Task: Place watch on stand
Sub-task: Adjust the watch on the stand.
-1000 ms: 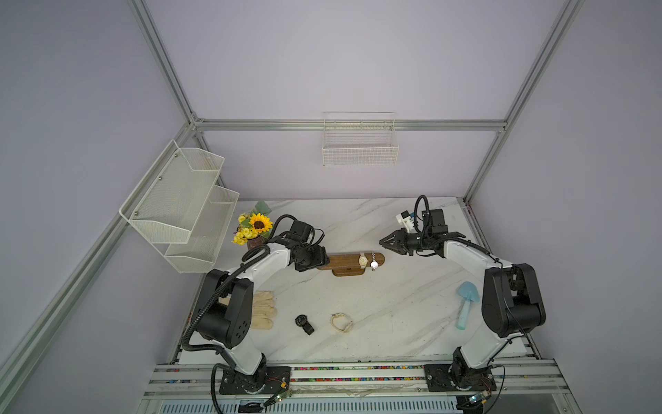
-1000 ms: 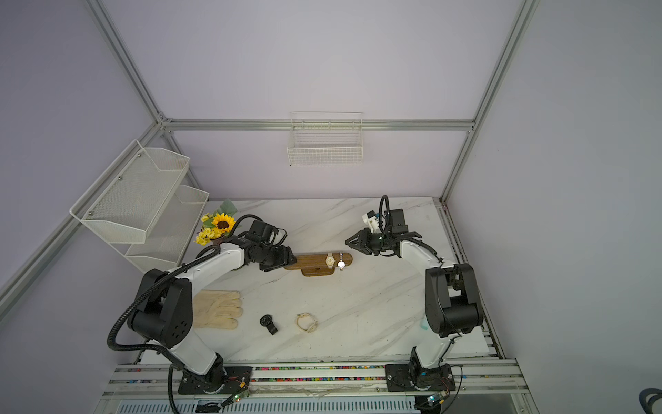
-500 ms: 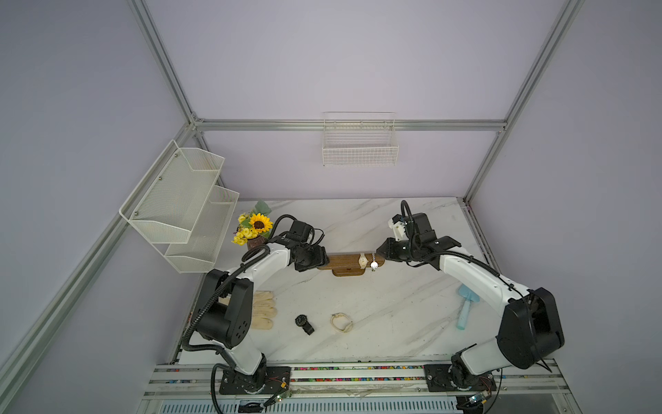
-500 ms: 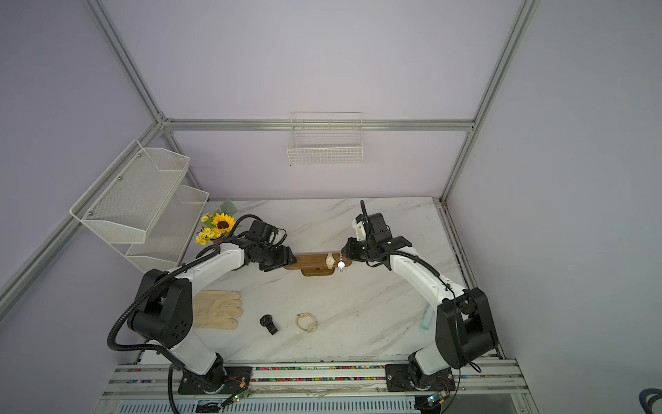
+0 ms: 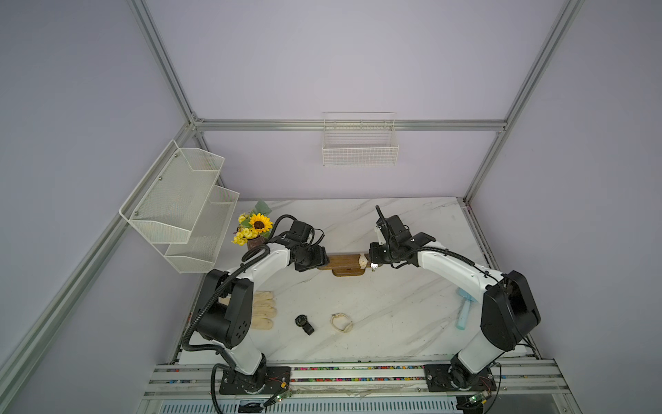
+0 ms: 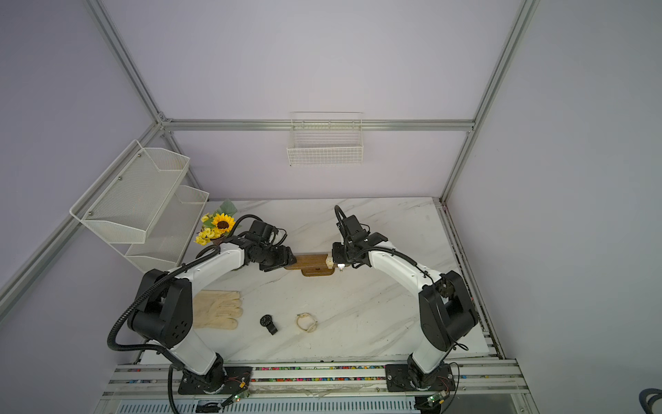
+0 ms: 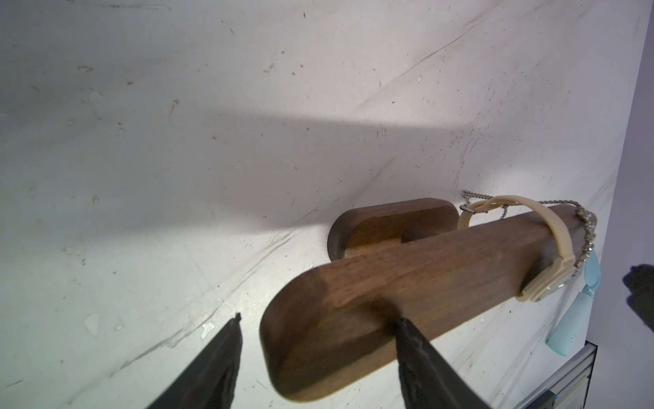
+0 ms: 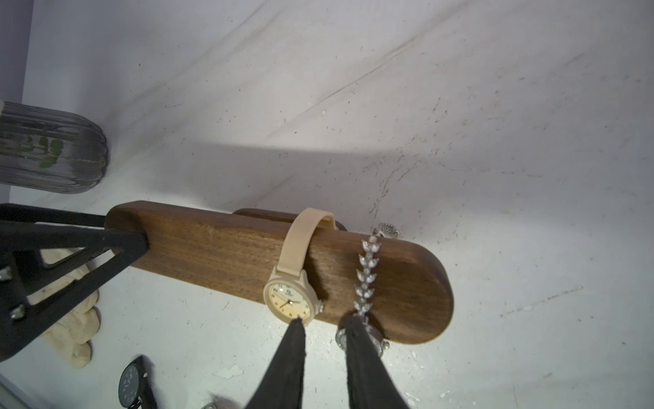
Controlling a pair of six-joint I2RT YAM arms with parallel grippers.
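The wooden stand [image 5: 342, 261] [image 8: 219, 255] sits mid-table on its oval base. A beige watch [image 8: 288, 299] [image 5: 363, 260] is strapped round the bar. A silver jewelled watch [image 8: 366, 279] [image 7: 587, 230] hangs over the bar's right end. My left gripper [image 7: 319, 317] [image 5: 322, 260] is part open across the stand's left end, one finger on each side. My right gripper [image 8: 325, 319] [image 5: 373, 257] is at the right end, fingers narrowly apart with nothing between. One fingertip lies over the silver watch's face and the other touches the beige watch's rim. A black watch [image 5: 303, 322] lies on the table.
A pale looped band [image 5: 341, 322] lies beside the black watch [image 6: 268, 322]. Cream gloves [image 6: 216, 310] lie front left and a sunflower vase [image 5: 256, 229] stands behind the left arm. A light blue brush [image 5: 464, 312] lies by the right arm. A wire shelf [image 5: 182, 200] hangs left.
My right arm has swung in from the right to the stand's right end. The left arm, the stand and the watches on it have not moved.
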